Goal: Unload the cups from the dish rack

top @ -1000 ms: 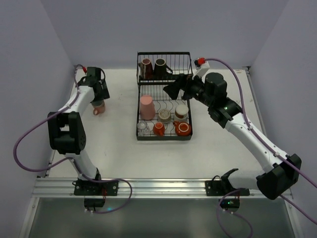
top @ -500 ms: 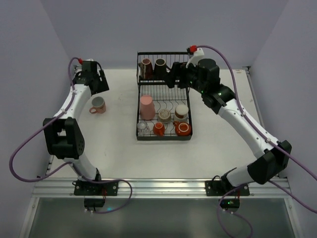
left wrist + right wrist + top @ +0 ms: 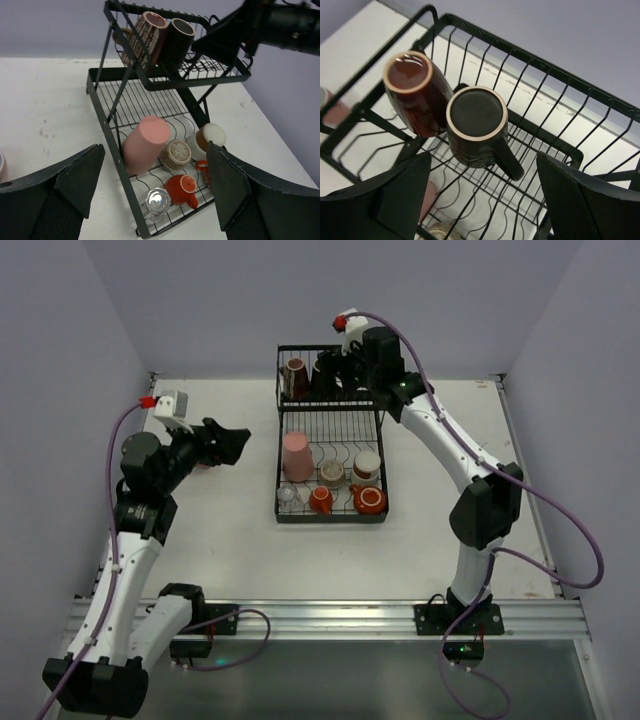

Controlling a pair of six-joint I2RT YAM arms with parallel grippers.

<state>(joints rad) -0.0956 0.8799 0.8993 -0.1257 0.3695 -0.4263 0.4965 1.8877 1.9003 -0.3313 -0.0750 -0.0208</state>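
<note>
1. The right fingers (image 3: pixel 395 195) are spread wide with nothing between them. They hang right over the raised rear basket of the dish rack (image 3: pixel 530 65).
2. Just below them a brown mug (image 3: pixel 415 92) and a black mug (image 3: pixel 477 125) lean side by side, touching. Their long axes are tilted and their round ends face up at the fingers. I can't tell from here whether those ends are mouths or bases.
3. The black mug's handle sticks out sideways toward the right-hand finger, and the basket's wire walls close in around both mugs.
4. The left fingers (image 3: pixel 75 180) are also wide apart and empty. They sit off the rack's left side above the worktop (image 3: pixel 45 110), aimed at the lower tray.
5. On that tray the pink tumbler (image 3: pixel 145 145) stands mouth down, flat base up, leaning a little.
6. Beside the tumbler is a beige-grey cup (image 3: pixel 175 154), then a cream cup (image 3: pixel 209 139).
7. In front sit an orange-red cup (image 3: pixel 181 189) and a clear glass (image 3: pixel 157 200).
</note>
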